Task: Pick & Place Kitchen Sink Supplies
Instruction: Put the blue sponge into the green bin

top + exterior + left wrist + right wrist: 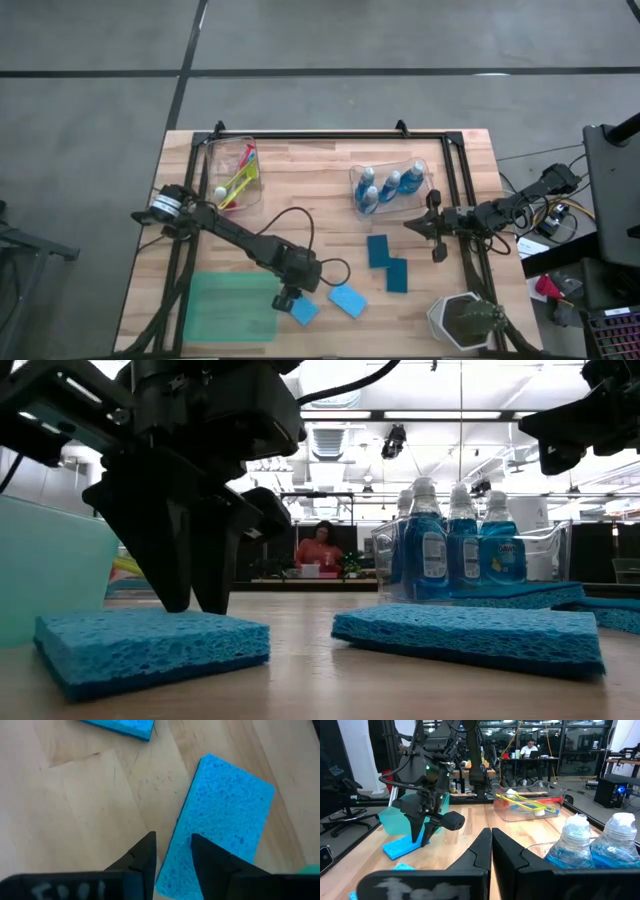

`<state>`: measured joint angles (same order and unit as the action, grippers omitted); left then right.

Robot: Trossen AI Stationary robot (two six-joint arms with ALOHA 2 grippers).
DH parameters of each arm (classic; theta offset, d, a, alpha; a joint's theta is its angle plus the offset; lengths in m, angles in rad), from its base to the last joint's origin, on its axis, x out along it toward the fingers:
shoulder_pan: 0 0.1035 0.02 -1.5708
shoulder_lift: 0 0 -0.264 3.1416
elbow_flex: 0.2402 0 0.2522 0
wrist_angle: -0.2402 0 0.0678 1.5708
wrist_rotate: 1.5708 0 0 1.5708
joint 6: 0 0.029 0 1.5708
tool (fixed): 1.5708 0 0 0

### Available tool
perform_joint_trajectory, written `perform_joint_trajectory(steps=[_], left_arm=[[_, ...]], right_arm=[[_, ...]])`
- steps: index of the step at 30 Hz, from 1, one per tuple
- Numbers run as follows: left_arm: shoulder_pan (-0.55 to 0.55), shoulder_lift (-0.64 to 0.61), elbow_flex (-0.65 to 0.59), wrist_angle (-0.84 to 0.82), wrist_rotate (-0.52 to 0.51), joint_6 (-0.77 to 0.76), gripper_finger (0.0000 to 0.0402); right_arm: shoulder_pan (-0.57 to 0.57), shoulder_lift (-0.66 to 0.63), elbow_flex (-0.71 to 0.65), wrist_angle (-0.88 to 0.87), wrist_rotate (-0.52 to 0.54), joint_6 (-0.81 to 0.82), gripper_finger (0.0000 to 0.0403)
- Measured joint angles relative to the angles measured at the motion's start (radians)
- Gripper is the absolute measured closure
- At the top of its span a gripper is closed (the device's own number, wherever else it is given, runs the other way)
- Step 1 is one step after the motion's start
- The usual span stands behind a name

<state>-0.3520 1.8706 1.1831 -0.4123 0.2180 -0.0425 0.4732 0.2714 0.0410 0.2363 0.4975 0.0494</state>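
Left gripper [297, 302] is down on the light blue sponge [304, 311] just beside the green tray [232, 306], jaws part open, one finger over the sponge's edge, the other on the bare desk [310, 195]; nothing gripped yet. Right gripper [428, 227] hangs beside the bottle bin [427, 172], well apart from the tray, jaws closed and empty.

Progress, as I judge it: bottles and brushes look sorted, sponges not.
- Blue dish-soap bottles [389, 186]: three clear from above, a fourth uncertain, all in their bin.
- Brushes [236, 182]: a pink, yellow-green and blue bundle in the other clear bin [215, 150], far from the tray; exact count unreadable.
- Sponges: four, all loose on the desk. A second light blue sponge [347, 300] lies near mine; two teal sponges [387, 263] lie farther from the tray.
- Tray: holds nothing.
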Motion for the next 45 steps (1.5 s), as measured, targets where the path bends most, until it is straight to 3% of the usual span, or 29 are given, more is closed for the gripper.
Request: perform_joint_trajectory(steps=[9,21,32,45], left_arm=[[0.064,-0.009,0.009,-0.056,-0.084,-0.025,0.0307],[0.071,-0.012,0.174,-0.215,-0.082,0.026,0.0314],[0.071,-0.012,0.132,-0.225,-0.081,0.071,0.0312],[0.067,0.048,0.119,-0.182,-0.078,0.071,0.0226]], right_arm=[[0.0,0.0,0.0,0.0,0.0,0.0,0.0394],[0.0,0.0,0.0,0.0,0.0,0.0,0.0394],[0.0,0.0,0.0,0.0,0.0,0.002,0.0394],[0.0,0.0,0.0,0.0,0.0,0.001,0.0394]])
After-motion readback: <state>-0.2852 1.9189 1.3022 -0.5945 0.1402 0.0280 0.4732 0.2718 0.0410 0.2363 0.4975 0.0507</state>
